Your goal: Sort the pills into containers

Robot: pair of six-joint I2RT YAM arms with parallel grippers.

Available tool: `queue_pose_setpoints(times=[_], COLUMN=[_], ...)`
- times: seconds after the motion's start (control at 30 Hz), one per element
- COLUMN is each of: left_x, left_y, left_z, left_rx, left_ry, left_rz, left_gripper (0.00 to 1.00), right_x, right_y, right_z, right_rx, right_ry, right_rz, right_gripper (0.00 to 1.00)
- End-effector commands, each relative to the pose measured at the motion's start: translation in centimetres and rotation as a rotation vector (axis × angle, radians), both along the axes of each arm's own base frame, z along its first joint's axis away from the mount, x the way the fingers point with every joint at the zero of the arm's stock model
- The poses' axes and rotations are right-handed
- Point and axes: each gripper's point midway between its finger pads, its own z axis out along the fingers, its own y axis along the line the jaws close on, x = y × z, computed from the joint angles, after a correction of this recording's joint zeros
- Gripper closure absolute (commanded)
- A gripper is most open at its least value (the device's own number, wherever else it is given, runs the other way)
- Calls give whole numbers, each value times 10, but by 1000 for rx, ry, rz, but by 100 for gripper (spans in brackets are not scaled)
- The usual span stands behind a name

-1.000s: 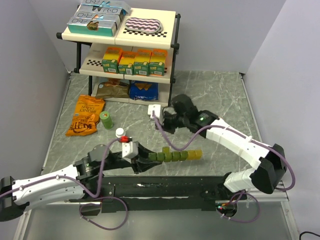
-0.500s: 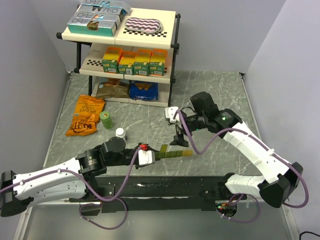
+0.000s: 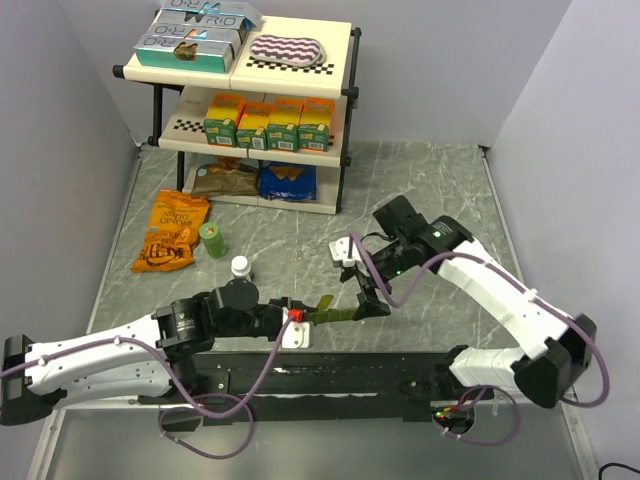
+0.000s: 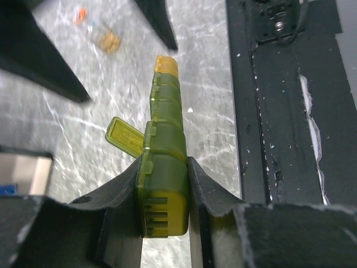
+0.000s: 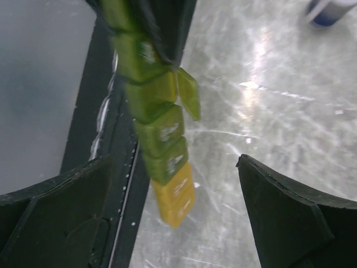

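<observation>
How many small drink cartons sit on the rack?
4 cartons in a row on the middle shelf: far left, left of centre, right of centre, far right. More may hide behind.

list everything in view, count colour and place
pill strip: 1, olive to yellow, in left gripper, one lid open
pills: count unclear, orange and clear, table past strip
bottles: 2, green and white-capped, table left
snack bag: 1, orange, table left
rack: 1, cream and black, back
boxes: stack, teal, top shelf
pouch: 1, zigzag, top shelf
cartons: 4, green-orange, middle shelf
bags: 2, brown and blue, bottom shelf
left gripper: 1, black, shut on strip
right gripper: 1, black, open, either side of strip
</observation>
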Motion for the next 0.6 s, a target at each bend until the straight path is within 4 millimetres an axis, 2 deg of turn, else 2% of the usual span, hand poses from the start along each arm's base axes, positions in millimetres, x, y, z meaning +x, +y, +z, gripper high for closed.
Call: queue_pose_setpoints(times=[0.0,0.17,0.37,0.47,0.57], left_x=[-11,-17,-5,1,1], left_y=[-9,-12,-11,-12,-14], left_z=[38,40,33,40,47], left_rx=[-46,-6,59,39,10], left_ry=[-131,-208,-342,-402,-430], left_rz=[-96,-141,-115,-94,-91], left_gripper=[99,99,99,99,99], right_x=[-5,-16,-39,-45,-43], right_y=[4,9,9,12,16], right_z=[-17,-20,-16,-18,-23], right_rx=[-17,-7,14,18,21], right_ry=[78,183,314,362,374], right_rz=[63,114,179,202,198], right_gripper=[0,1,4,5,6])
